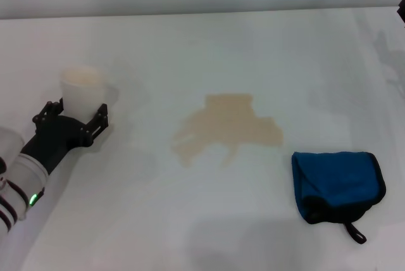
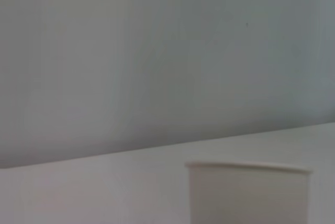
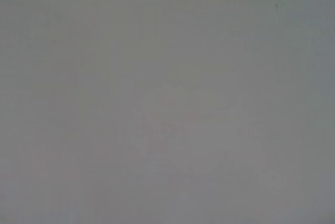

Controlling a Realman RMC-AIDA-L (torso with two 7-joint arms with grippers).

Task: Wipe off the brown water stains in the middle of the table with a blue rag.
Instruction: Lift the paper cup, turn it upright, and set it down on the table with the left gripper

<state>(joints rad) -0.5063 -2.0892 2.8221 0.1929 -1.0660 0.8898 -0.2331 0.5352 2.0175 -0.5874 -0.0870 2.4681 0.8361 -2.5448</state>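
Observation:
The brown water stains [image 1: 228,130] lie as a pale tan, lobed patch in the middle of the white table [image 1: 209,49]. The blue rag [image 1: 338,184] lies folded to the right of the stains and nearer to me, black edging around it and its black loop tab pointing toward me. My left gripper [image 1: 76,114] is at the left of the table, its black fingers on either side of an upright white paper cup [image 1: 83,90]. The cup also shows in the left wrist view [image 2: 248,192]. My right gripper is out of view; the right wrist view shows only a plain grey surface.
A small dark part [image 1: 402,6] shows at the far right edge of the head view. The table's far edge meets a grey wall [image 2: 157,51] behind the cup.

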